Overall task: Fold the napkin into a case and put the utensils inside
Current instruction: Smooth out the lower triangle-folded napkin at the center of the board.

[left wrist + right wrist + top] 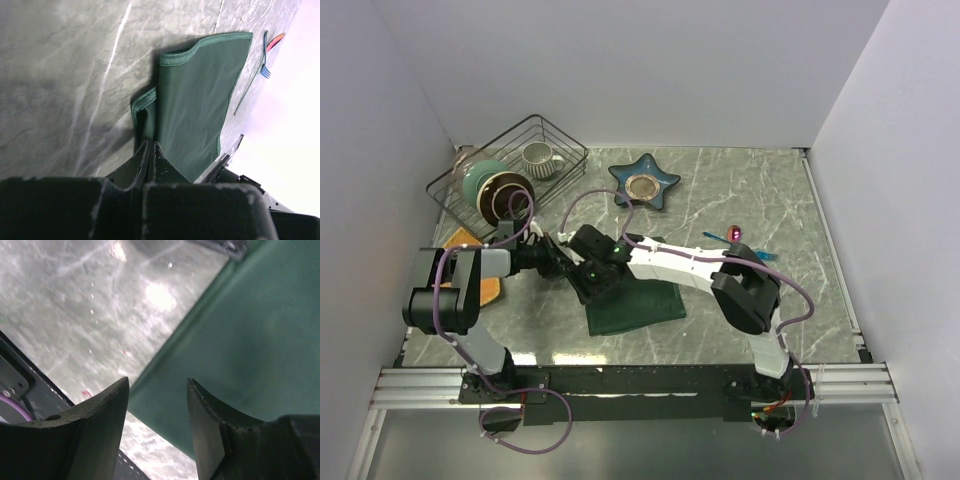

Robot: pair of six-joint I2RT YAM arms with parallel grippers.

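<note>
Found left gripper (148, 152) clamped tight on the near hem of the napkin (200, 100), apparently pinching a layered edge. Found right gripper (157, 410) parted and holding nothing, poised low over the napkin's long edge with bare table (75, 305) to one side. Located napkin at centre-front of the table, partly folded, not yet a narrow case. Located blue fork (761, 256) and pink utensil (736, 233) well apart from the cloth, to the right, close by the right arm. Judged main hazard as a skewed fold: a pull from one pinched spot alone is likely to drag the whole cloth over the smooth stone rather than turn it. Judged second hazard as contact between the two wrists, both crowded over the same corner. Also possible: catching only the upper layer and undoing the fold already made. Noted hems lying askew to the table front. Noted open room beyond and right of the cloth, with star-shaped dish (644, 182), wire basket (510, 170) and orange mat (493, 291) confined to the far and left side.
</note>
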